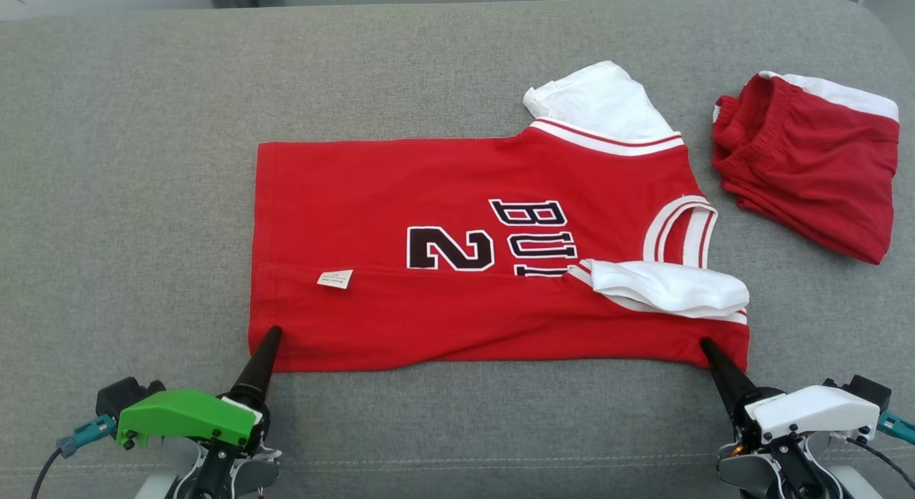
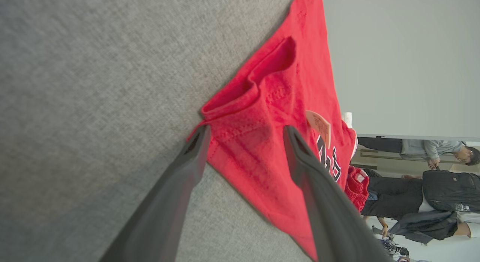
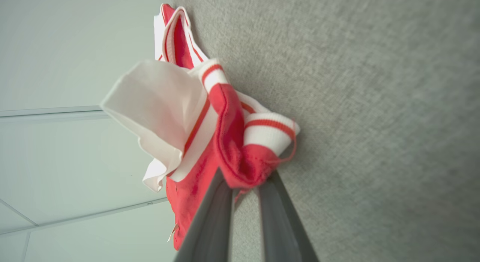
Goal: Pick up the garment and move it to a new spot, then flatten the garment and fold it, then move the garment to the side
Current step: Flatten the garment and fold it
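The garment (image 1: 457,270) is a red jersey with white sleeves and dark lettering, spread on the grey cushioned surface (image 1: 129,199) with its near long edge folded over. My left gripper (image 1: 274,334) stands open at its near left corner, and in the left wrist view the red hem corner (image 2: 247,142) lies between the spread fingers (image 2: 195,149). My right gripper (image 1: 706,344) is shut on the near right corner. In the right wrist view, bunched red cloth and striped trim (image 3: 247,168) are pinched between its fingertips (image 3: 221,187).
Folded red shorts (image 1: 808,163) with white trim lie at the far right of the surface, close to the jersey's collar side. Bare grey fabric stretches to the left and along the front edge. People (image 2: 431,187) stand in the room beyond.
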### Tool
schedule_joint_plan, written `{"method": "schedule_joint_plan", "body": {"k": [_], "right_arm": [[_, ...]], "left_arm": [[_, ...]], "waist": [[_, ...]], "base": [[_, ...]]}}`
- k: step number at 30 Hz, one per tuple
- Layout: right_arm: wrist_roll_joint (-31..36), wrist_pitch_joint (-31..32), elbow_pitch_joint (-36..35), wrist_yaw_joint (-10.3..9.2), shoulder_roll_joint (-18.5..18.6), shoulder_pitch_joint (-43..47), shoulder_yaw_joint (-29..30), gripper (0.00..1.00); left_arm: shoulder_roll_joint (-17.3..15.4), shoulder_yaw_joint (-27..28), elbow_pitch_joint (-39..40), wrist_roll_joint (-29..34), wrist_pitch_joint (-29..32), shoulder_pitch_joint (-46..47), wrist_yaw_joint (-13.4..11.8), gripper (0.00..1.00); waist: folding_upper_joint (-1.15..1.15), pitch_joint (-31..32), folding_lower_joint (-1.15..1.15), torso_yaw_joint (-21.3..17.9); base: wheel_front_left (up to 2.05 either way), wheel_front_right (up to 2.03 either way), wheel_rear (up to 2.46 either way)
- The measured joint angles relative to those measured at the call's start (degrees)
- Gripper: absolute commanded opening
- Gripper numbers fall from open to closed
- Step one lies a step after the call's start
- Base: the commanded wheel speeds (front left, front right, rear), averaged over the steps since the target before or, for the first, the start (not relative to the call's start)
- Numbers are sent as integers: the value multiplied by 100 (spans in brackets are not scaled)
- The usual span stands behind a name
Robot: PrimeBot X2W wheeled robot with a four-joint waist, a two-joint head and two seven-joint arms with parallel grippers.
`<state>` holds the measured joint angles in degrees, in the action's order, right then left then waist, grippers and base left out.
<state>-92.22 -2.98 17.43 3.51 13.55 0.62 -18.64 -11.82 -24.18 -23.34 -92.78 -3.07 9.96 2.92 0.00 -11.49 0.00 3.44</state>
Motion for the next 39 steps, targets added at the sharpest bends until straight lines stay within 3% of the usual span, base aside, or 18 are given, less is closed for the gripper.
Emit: {"method": "schedule_joint_plan", "body": {"k": [6,12,13,14,16,17,33,39], "right_arm": [[11,2,-1,1,-2,-1,-21,12],[45,10,-9,10,-2,-17,-24,10],[47,10,-8,10,-3,-18,-24,10],[48,9,-7,11,-4,-20,-24,10],[48,9,-4,22,-11,-26,-24,11],[48,9,-2,47,-15,-30,-24,11],[52,1,104,103,-34,-44,-18,10],[159,280,156,103,278,-43,-167,5]], "left_arm": [[-87,-103,-41,71,122,63,-129,100],[-211,-294,-162,134,411,328,-478,100],[-218,-323,-177,134,460,358,-501,96],[-231,-333,-197,134,498,374,-515,74],[-240,-346,-221,134,534,412,-554,12],[-253,-346,-225,134,560,417,-554,0],[-232,-232,-318,136,456,413,-646,0],[-200,-149,-201,134,363,413,-638,0]], "waist": [[0,-45,0,-38],[0,-147,0,-94],[0,-152,0,-99],[0,-157,0,-105],[0,-166,0,-116],[0,-170,0,-121],[0,-125,0,-93],[0,-25,0,-19]], "base": [[0,0,0],[0,0,0],[0,0,0],[0,0,0],[0,0,0],[0,0,0],[0,0,0],[0,0,0]]}}
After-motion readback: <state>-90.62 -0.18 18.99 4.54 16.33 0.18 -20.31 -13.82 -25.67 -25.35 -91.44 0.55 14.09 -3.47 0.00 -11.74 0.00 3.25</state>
